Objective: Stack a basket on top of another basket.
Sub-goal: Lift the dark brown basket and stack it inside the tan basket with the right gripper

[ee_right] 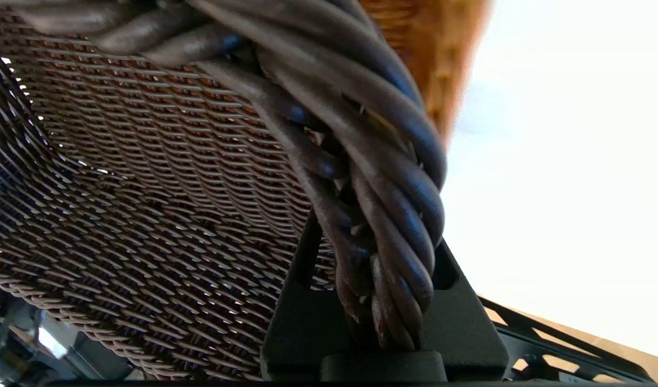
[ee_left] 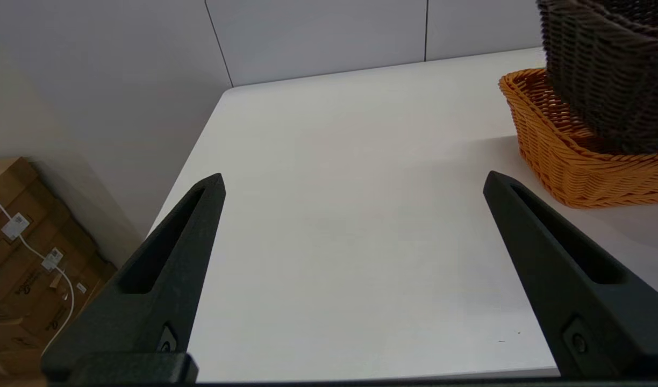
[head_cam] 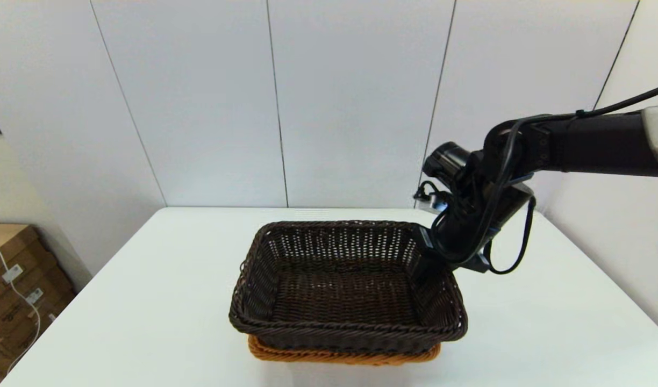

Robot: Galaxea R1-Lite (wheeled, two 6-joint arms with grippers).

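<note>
The dark brown basket (head_cam: pixel 348 285) is now above the orange-tan basket (head_cam: pixel 344 355), near the front middle of the white counter (head_cam: pixel 146 301). From the head view only a thin strip of the orange rim shows under the front edge of the dark one, so the two are lined up quite well. From the left wrist view the dark brown basket (ee_left: pixel 608 70) sits partly down inside the orange-tan basket (ee_left: pixel 581 156), with its side walls rising above the orange rim; I cannot tell if its bottom already rests fully on the lower one. The right end effector (head_cam: pixel 423 258) is at the far right corner of the dark basket and it is clamped on the braided rim there. In the right wrist view the thick braided rim (ee_right: pixel 372 177) passes between the two black fingers (ee_right: pixel 302 312), one finger inside the basket wall and the other outside, and a piece of the orange weave is visible behind. The right arm comes in from the right side of the counter, with black cables hanging around the wrist. The left end effector (ee_left: pixel 353 180) hovers low over the bare counter to the left of the baskets, its fingers wide apart and holding nothing. Some cardboard boxes (head_cam: pixel 12 290) stand on the floor at the left of the counter.
</note>
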